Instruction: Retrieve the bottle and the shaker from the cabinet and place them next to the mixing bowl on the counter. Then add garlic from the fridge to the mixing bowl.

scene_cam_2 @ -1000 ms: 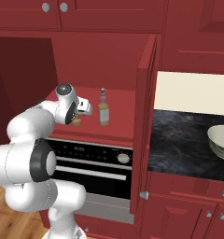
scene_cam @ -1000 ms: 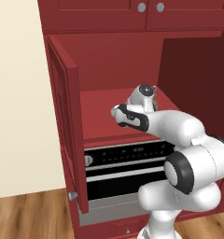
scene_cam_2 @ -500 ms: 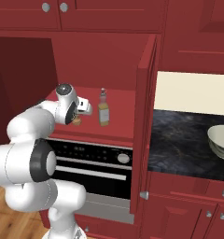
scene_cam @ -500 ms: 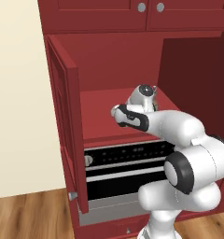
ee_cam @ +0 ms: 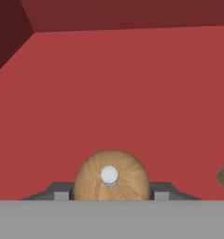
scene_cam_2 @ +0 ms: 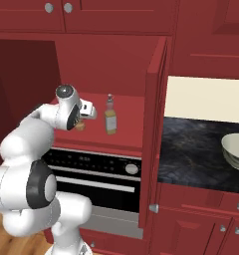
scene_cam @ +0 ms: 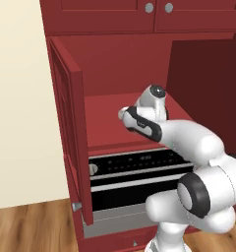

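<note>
— Red all round: what does the open cabinet (scene_cam_2: 122,74) hold?

— One thing stands on its red shelf, and another is held just above it. The bottle (scene_cam_2: 110,115), pale yellow with a grey pump top, is upright near the middle. Just to its left, mostly behind the robot's wrist, is the shaker (scene_cam_2: 80,125), tan wood.

— And the gripper (ee_cam: 111,195)?

— In the hand view its two dark fingertips press against either side of the shaker's round wooden top, which has a small white knob in the centre. The jaws are clamped on the shaker, which is being lifted off the shelf.

— Anything else in that compartment?

— A brownish corner shows at the right edge of the hand view; I cannot tell what it is.

— Below the shelf?

— A black built-in oven (scene_cam: 137,174) with a silver handle.

— The bowl?

— The mixing bowl (scene_cam_2: 236,151), cream, stands on the counter (scene_cam_2: 191,149) to the right of the cabinet, well apart from bottle and shaker. I cannot see inside it.
</note>
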Robot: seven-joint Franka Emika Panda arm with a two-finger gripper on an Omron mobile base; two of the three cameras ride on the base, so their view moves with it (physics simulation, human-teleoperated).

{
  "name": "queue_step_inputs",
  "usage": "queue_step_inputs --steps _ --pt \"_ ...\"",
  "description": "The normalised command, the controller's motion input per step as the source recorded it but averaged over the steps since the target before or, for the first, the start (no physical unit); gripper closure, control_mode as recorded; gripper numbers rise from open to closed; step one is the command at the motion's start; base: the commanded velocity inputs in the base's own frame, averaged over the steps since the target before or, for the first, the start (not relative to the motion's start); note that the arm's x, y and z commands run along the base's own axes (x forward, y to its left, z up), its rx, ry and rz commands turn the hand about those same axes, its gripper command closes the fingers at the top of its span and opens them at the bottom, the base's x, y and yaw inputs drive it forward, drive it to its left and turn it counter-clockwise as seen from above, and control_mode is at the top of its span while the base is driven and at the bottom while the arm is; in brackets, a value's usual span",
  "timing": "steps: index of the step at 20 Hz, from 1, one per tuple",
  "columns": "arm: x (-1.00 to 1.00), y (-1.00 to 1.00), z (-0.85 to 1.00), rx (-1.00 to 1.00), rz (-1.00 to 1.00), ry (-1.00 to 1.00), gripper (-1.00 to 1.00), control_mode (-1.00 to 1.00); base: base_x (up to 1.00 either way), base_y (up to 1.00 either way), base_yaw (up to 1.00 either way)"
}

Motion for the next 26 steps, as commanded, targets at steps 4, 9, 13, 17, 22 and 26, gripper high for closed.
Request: queue_step_inputs --steps 4,9,13,17,22,26 --pt "-0.74 -0.01 0.99 0.01 0.00 -0.01 1.00 -1.00 0.00 0.00 0.00" --pt "-0.66 0.00 0.83 0.00 0.00 0.05 1.00 -1.00 0.00 0.00 0.00" --pt "-0.61 -0.02 0.85 0.00 0.00 0.13 1.00 -1.00 0.00 0.00 0.00" --pt "-0.56 0.00 0.56 0.00 0.00 0.04 1.00 -1.00 0.00 0.00 0.00" --pt "-0.46 0.00 0.03 0.00 0.00 -0.07 1.00 -1.00 0.00 0.00 0.00" --pt "-0.47 0.00 0.00 0.00 0.00 -0.18 1.00 -1.00 0.00 0.00 0.00"
